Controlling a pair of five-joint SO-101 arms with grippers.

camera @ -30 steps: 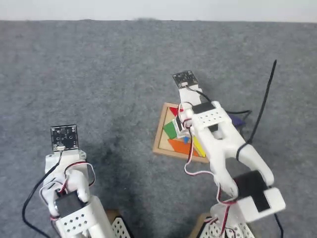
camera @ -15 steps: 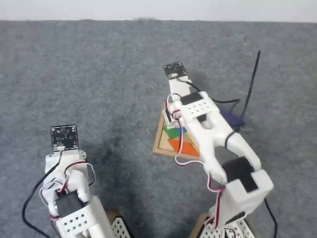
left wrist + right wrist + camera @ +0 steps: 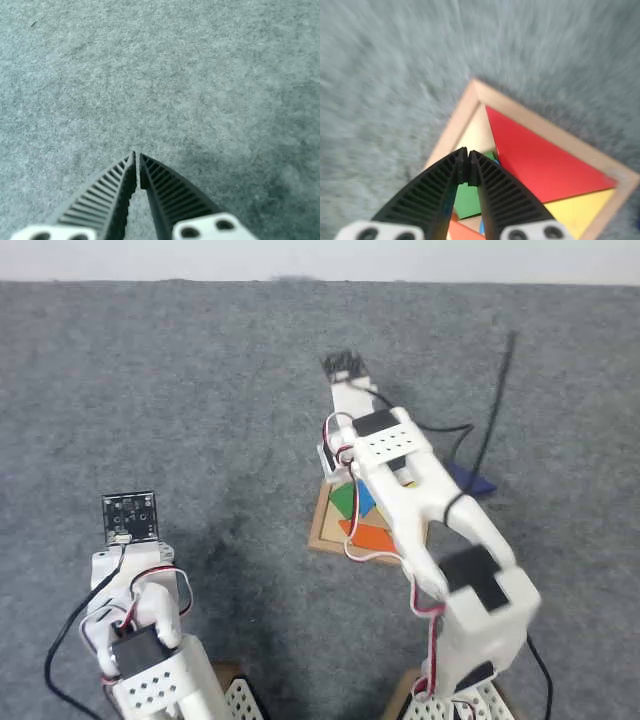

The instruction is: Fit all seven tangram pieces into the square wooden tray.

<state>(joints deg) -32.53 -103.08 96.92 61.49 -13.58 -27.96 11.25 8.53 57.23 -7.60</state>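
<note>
Grey carpet [image 3: 200, 390] covers the table. At lower left of the high view is the left arm; the left gripper [image 3: 136, 165] has its jaws pressed together, holding nothing. Right of centre lies the wooden tray [image 3: 320, 530], with the right gripper [image 3: 468, 159] above it, jaws closed and empty. A dark blue piece [image 3: 470, 478] lies just right of the tray.

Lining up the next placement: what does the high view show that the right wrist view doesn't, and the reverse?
High view adds: a dark blue piece lying on the carpet beside the wooden tray, and the left arm well away from it. Right wrist view adds: the red triangle, a yellow piece and a bare patch of tray floor, with the right gripper shut over the tray. Both: tray, green piece, orange piece.
</note>
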